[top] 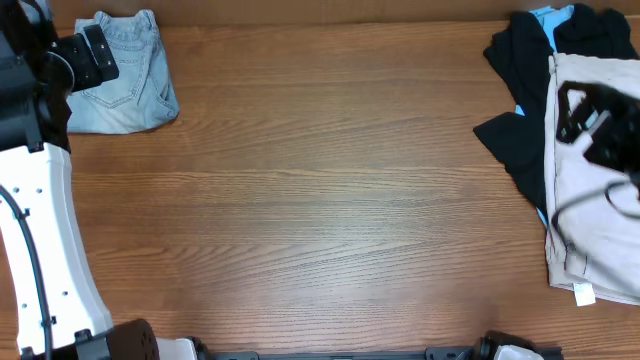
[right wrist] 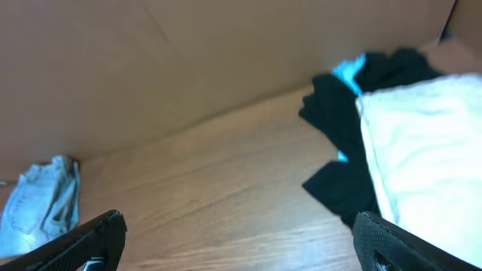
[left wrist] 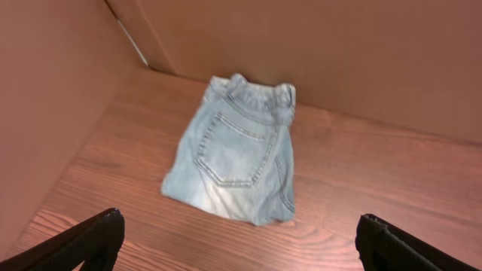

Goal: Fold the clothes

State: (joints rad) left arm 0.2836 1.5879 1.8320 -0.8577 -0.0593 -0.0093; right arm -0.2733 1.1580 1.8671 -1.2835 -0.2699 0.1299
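The light-blue denim shorts (top: 125, 75) lie folded into a compact stack at the table's far left corner, back pocket up. In the left wrist view (left wrist: 233, 150) they lie just ahead of the fingers, waistband toward the back wall. My left gripper (top: 98, 58) hovers at their left edge; its fingers (left wrist: 241, 229) are wide open and empty. My right gripper (top: 592, 122) is at the far right above a beige garment; its fingers (right wrist: 237, 229) are wide open and empty. The shorts also show small at the left of the right wrist view (right wrist: 41, 203).
A beige garment (top: 600, 200) lies over a black garment (top: 515, 130) at the right edge, with a bit of bright blue cloth (top: 545, 17) behind. A brown cardboard wall (left wrist: 339, 53) runs along the back and left side. The wooden table (top: 320, 200) spans between the piles.
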